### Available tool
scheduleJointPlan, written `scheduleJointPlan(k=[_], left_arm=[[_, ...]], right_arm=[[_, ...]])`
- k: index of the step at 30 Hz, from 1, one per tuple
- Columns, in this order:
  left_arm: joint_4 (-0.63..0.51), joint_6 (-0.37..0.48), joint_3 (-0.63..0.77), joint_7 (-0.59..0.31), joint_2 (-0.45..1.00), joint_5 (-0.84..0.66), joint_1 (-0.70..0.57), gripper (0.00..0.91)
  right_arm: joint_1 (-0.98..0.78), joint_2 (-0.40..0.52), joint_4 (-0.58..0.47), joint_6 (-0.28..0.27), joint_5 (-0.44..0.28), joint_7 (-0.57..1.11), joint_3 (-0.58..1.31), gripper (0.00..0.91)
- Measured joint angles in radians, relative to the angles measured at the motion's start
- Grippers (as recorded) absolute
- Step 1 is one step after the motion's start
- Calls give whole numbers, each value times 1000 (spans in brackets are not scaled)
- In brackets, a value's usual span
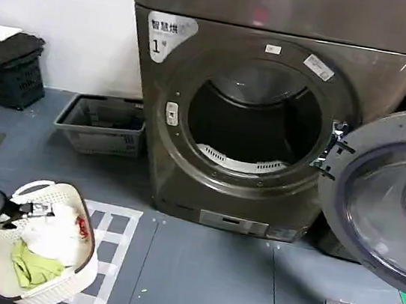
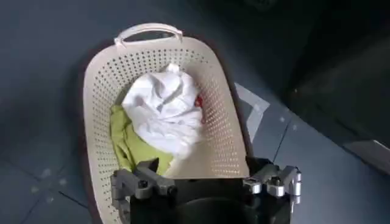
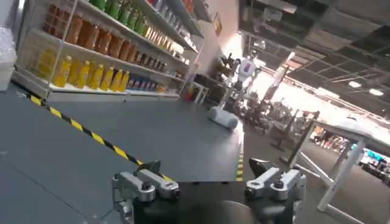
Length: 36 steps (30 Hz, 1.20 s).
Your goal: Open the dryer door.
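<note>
Head view: the dryer door (image 1: 393, 198) stands swung wide open, hanging from its hinge (image 1: 333, 149) on the right side of the drum opening (image 1: 255, 114). The opening is fully exposed, with the dark drum interior and a pale perforated panel visible inside. The task therefore appears complete; at most, retracting the arms remains. The door's grey inner face and glass bowl point outward toward the robot and slightly toward the drum opening. Its round disc stands upright on edge, and the hinge axis runs vertically beside the opening. The door sits clear of the dryer's front panel, touching it only at the hinge. The left gripper (image 2: 206, 182) hangs low, well to the left of the drum opening, above a cream laundry basket (image 2: 100, 85) containing white and green cloth; its jaws stand apart and hold nothing. The right gripper (image 3: 207, 184) faces away from the drum opening toward open floor and distant shelving; its jaws are also apart and empty.
</note>
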Motion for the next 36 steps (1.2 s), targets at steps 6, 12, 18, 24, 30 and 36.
scheduleJointPlan(k=[6,12,18,24,30,36], left_arm=[[7,0,-51,1,-10,13,49,907],[19,0,-90,4,-15,7,95,907],[9,0,-96,5,-20,10,110,907],[5,0,-101,5,-23,10,127,907],[7,0,-102,5,-23,8,132,907],[11,0,-102,5,-22,7,133,907]], right_arm=[[0,0,0,0,0,0,-1,907],[2,0,-1,1,0,-1,-3,907],[2,1,4,0,1,3,-3,907],[3,0,-1,12,11,0,-1,907],[3,0,0,12,11,-2,-2,907],[3,4,-3,14,10,-4,-2,907]])
